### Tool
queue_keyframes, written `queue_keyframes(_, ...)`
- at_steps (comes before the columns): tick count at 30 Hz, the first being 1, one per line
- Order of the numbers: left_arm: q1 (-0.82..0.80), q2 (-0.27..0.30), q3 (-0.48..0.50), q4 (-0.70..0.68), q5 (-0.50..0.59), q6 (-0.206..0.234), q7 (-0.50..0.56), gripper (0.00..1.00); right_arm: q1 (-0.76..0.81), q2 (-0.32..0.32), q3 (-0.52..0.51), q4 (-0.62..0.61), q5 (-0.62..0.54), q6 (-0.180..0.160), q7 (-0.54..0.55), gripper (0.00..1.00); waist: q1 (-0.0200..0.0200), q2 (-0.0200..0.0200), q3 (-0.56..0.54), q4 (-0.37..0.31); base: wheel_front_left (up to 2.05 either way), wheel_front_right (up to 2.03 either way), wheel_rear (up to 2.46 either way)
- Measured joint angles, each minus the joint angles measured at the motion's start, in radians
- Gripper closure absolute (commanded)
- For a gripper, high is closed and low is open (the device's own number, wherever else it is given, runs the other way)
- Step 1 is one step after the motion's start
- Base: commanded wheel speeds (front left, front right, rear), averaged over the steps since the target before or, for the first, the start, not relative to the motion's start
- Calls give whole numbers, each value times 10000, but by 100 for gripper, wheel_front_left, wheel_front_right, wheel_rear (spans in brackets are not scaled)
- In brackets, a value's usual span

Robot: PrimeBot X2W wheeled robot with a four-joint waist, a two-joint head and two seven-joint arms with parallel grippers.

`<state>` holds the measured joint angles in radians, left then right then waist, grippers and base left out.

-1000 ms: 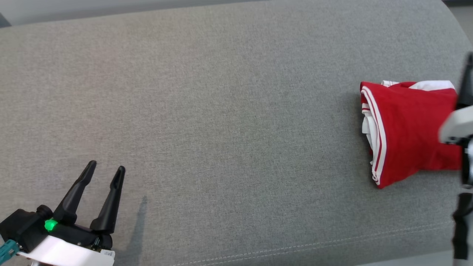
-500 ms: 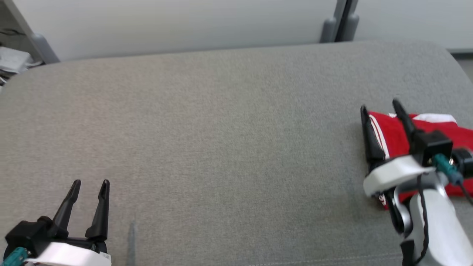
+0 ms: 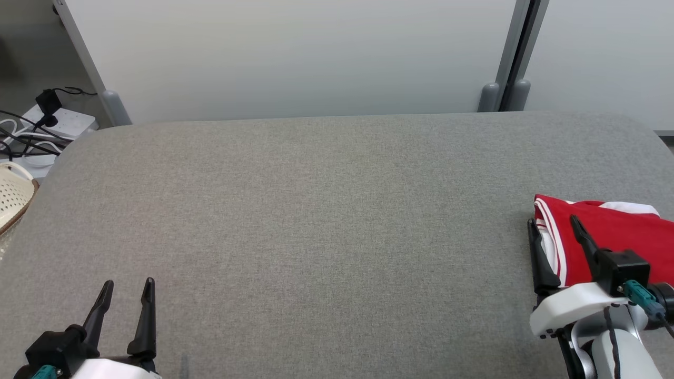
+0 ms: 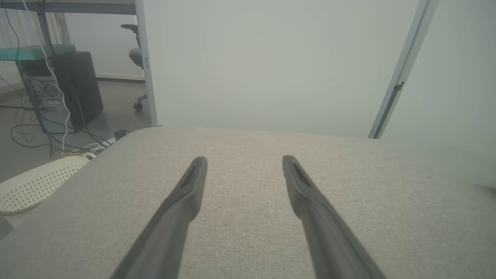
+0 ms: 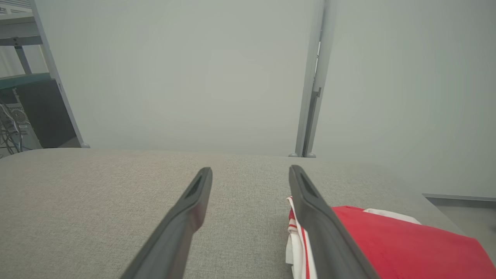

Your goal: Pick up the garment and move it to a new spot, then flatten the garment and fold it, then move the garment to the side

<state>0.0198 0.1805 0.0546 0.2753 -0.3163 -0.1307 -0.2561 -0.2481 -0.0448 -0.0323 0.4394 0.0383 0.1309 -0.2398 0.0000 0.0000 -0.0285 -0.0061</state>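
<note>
Folded red garment [image 3: 616,237] with white trim lies at the right end of the grey bench [image 3: 337,210]. Right end effector [image 3: 553,221]: fingers spread, empty, at the garment's left edge; contact unclear. Left end effector [image 3: 129,282]: fingers spread, empty, well apart from the garment.

Grey fabric surface [image 3: 316,210]: lies across your foreground.
Perforated basket [image 3: 13,197]: beside its left edge.
Power strip [image 3: 68,122]: on the floor, beyond your basket.

Red garment [image 3: 616,239] with white stripes, grey cushion [image 3: 316,210].
</note>
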Motion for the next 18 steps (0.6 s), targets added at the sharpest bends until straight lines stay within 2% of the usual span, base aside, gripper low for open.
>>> queue_keyframes(11, 209, -242, 339, 186, 232, 0, 2, 0, 659, 8, -247, -309, 251, 0, -77, 0, 0, 0, -213, -124, 0, 0, 0)
queue_keyframes(12, 231, -257, 316, 196, 182, 0, 0, 100, 709, 13, -257, -309, 257, 0, -75, 100, 0, 0, -219, -124, 0, 0, 0)
queue_keyframes(18, 641, -694, 242, 794, 150, 0, 21, 100, 1373, 205, -240, 299, 257, 0, -50, 100, 0, 1, -221, -119, 0, 0, 0)
